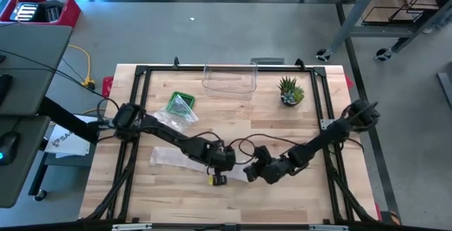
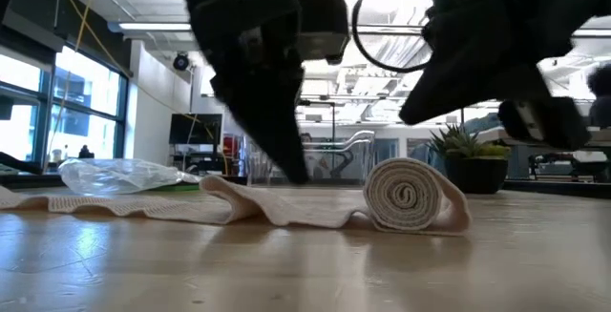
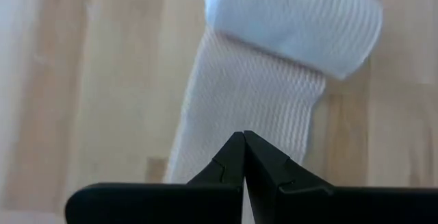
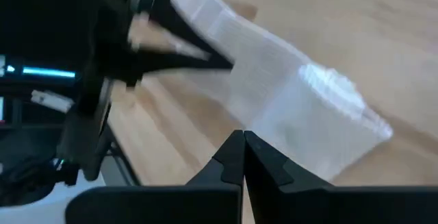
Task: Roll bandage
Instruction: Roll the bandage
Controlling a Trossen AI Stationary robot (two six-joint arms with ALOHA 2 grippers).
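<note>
A beige woven bandage lies on the wooden table. Its right end is wound into a roll that rests on its side, and the flat strip runs off to the left. My left gripper is shut and points steeply down at the strip, just left of the roll. My right gripper is shut. It hangs slanting above the roll with a gap between them and touches nothing. My left gripper's shut fingertips come down from above onto the flat strip, a short way from the roll, across the middle of its width. The strip lies slack on the table there. Whether the tips press on it or stop just above it, I cannot tell.
A crumpled clear bag with a green item lies at the far left. A clear plastic box and a small potted plant stand at the far edge. A small yellow-and-black part sits on my left arm's wrist. A black frame borders the table.
</note>
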